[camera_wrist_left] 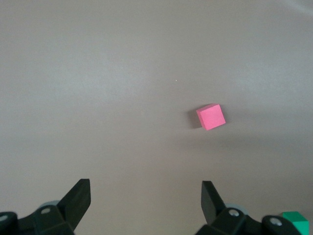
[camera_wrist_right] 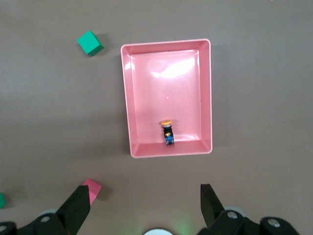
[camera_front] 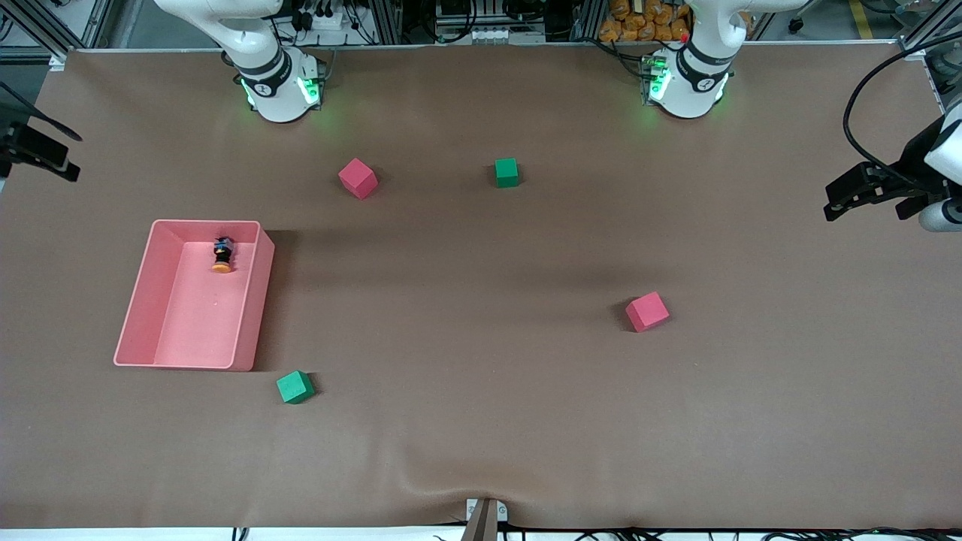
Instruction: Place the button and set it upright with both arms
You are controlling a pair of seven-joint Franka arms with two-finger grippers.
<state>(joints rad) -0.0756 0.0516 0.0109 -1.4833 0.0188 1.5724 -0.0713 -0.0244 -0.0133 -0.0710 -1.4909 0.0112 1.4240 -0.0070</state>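
Observation:
The button [camera_front: 222, 254] lies on its side in the pink tray [camera_front: 252, 300], in the corner nearest the right arm's base, with its orange cap toward the front camera. It also shows in the right wrist view [camera_wrist_right: 167, 131]. My right gripper [camera_wrist_right: 145, 198] is open and empty, high over the table between the tray [camera_wrist_right: 208, 98] and its own base. It shows at the edge of the front view [camera_front: 45, 154]. My left gripper [camera_wrist_left: 145, 196] is open and empty, high over bare table at the left arm's end [camera_front: 857, 197].
Two pink cubes [camera_front: 357, 178] [camera_front: 647, 311] and two green cubes [camera_front: 506, 172] [camera_front: 294, 387] lie scattered on the brown table. The left wrist view shows a pink cube [camera_wrist_left: 211, 117] and a green cube [camera_wrist_left: 296, 221]. A green cube [camera_wrist_right: 90, 42] lies beside the tray.

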